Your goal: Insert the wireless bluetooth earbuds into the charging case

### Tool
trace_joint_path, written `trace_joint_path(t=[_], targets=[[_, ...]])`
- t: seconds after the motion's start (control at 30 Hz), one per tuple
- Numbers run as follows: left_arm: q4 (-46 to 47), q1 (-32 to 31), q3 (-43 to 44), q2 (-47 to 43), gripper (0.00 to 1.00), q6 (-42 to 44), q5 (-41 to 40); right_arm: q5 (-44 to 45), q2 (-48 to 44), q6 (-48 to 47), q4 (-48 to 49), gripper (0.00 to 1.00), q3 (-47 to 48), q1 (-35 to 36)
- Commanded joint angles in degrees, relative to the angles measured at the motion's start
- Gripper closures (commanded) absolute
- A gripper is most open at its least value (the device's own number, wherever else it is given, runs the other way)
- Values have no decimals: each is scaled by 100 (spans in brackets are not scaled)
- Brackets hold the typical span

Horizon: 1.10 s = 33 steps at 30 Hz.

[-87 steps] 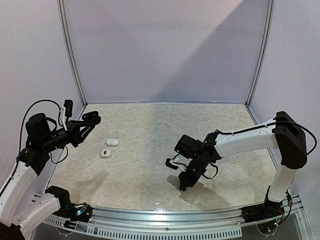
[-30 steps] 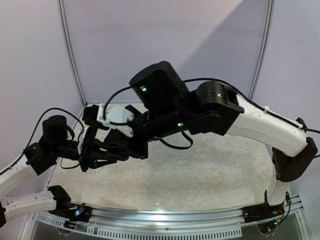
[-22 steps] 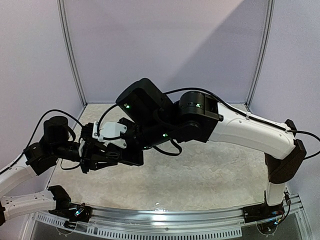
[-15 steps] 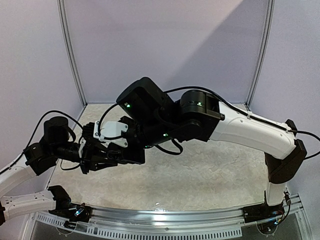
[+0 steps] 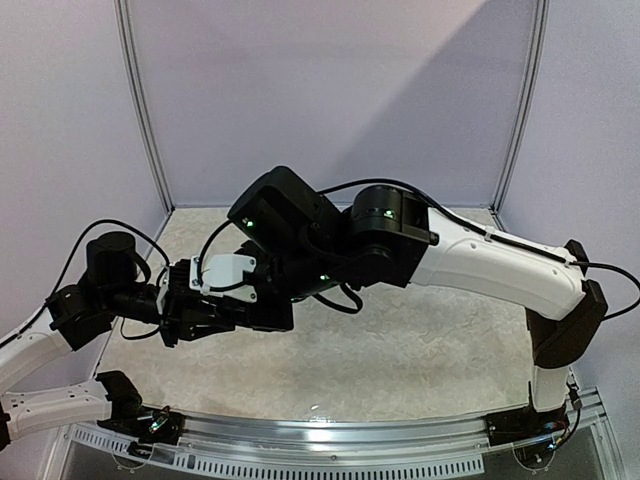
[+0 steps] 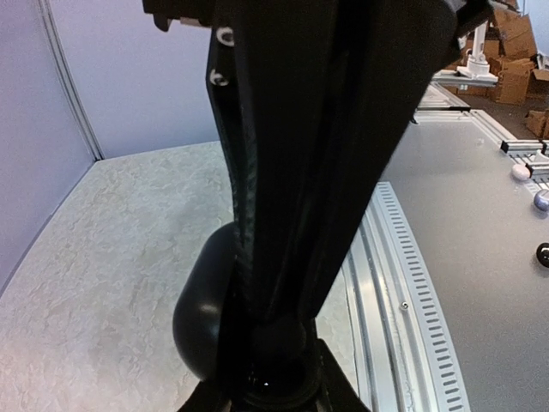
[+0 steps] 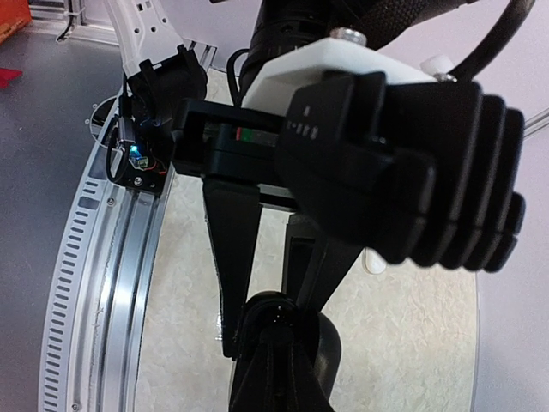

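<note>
Right arm [image 5: 500, 265] stretched leftward, right tool [image 7: 273, 326] meeting left tool [image 6: 268, 373], both closed

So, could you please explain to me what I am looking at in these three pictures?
These are two white-and-black robot arms, the left arm and the right arm, at a beige mottled table. One picture looks down from above; the other two come from a camera on each wrist. The left gripper seems closed on a black pebble-shaped case; the shut right gripper meets it there. Whether that one carries anything is hidden. A small white rounded item lies on the table.
</note>
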Motion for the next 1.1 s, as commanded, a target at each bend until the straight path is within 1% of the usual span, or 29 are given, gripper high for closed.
trace_joint_path(t=[0.0,0.37,0.67,0.8,0.9,1.07], targets=[[149,-124,114,29,100,-63,9,56,169,-48,8,100,107,26],[203,-138,111,-11,100,-111,-30,97,314,-29,-23,100,60,21],[246,-138,92,-43,100,-87,3,364,368,34,-19,99,-59,9],[284,-147,65,-86,100,-68,-5,399,386,96,0,95,-88,5],[300,-147,62,-86,100,-83,6,403,386,115,39,89,-108,4],[277,-149,65,-107,100,-109,11,464,377,126,21,85,-133,4]])
